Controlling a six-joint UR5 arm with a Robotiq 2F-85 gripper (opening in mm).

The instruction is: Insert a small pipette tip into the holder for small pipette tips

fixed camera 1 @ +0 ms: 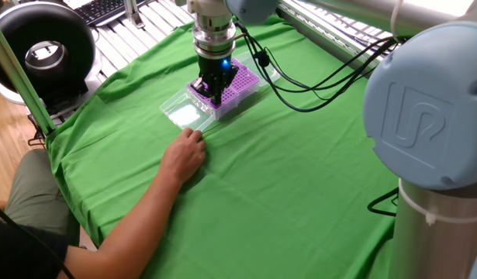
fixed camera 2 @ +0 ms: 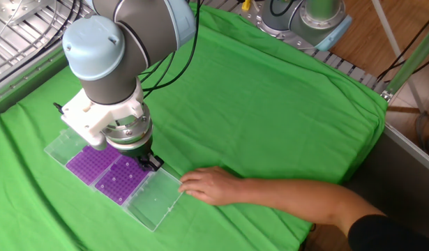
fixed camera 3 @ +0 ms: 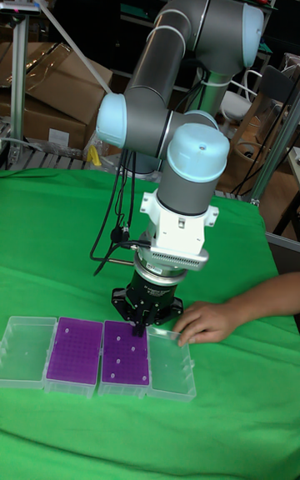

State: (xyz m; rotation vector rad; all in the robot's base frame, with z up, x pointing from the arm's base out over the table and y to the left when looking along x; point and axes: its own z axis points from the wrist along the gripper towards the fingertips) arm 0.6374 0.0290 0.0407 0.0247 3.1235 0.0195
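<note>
Gripper: the gripper (fixed camera 3: 139,330) hangs straight down over the purple rack (fixed camera 3: 125,354), fingers drawn close together, tips right at the rack's top edge.
Grip: whether a tip sits pinched between those fingers, I cannot tell; nothing that small shows up in any view.
Holder: the purple rack lies flat on the green cloth (fixed camera 2: 270,104), one of two purple racks side by side, each with a clear lid (fixed camera 3: 170,368) folded open beside it.
Second rack: the other purple rack (fixed camera 3: 73,357) lies just to the far side, away from the gripper.
Key relation: the rack's holes lie directly below the fingers, so the tip's long axis has to stand upright and go straight down; the gripper looks lined up near the rack's back edge, by the lid hinge.
Seen from above: in the other fixed view the gripper (fixed camera 2: 146,162) sits over the corner of the rack (fixed camera 2: 119,178) nearest the lid.
Person: a hand (fixed camera 2: 208,185) rests on the cloth just beside the clear lid, fingertips at or near its edge, and looks to be steadying it.
Judgement: this looks like the gripping step, the fingers closing.
Risk: a slight tilt could jam the tip against a hole's rim.
</note>
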